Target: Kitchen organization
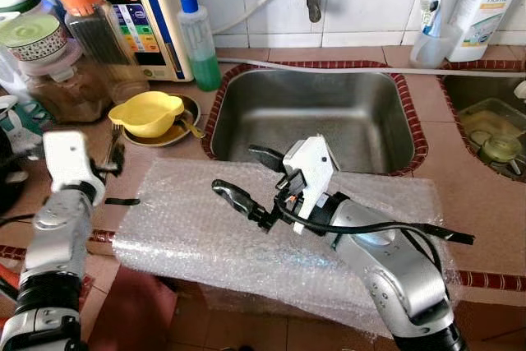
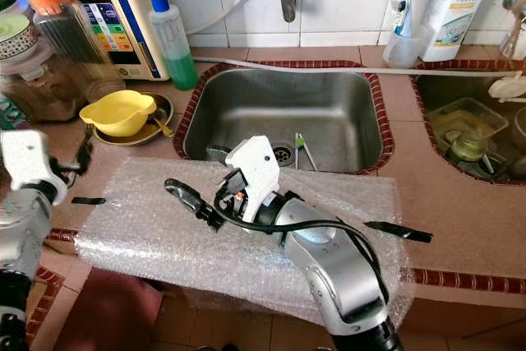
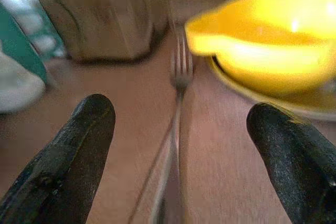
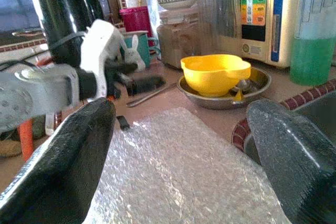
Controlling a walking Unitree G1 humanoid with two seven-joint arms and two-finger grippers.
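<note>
Left end effector (image 3: 178,145) held wide astride a thin metal fork (image 3: 180,72) on the brown worktop (image 1: 485,195), yellow plastic bowl (image 1: 148,112) just beyond, right end effector (image 1: 246,177) spread wide above clear bubble wrap sheet (image 1: 189,232)

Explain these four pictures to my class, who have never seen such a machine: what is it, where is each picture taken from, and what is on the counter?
It is a humanoid robot at a kitchen counter. Two pictures come from its head, two from cameras on its wrists. The right gripper hovers, jaws open, over a bubble wrap sheet before the steel sink. The left gripper reaches, jaws open, toward a fork lying on the counter beside a yellow bowl on a metal plate. A green soap bottle stands behind. Nothing is held.
</note>
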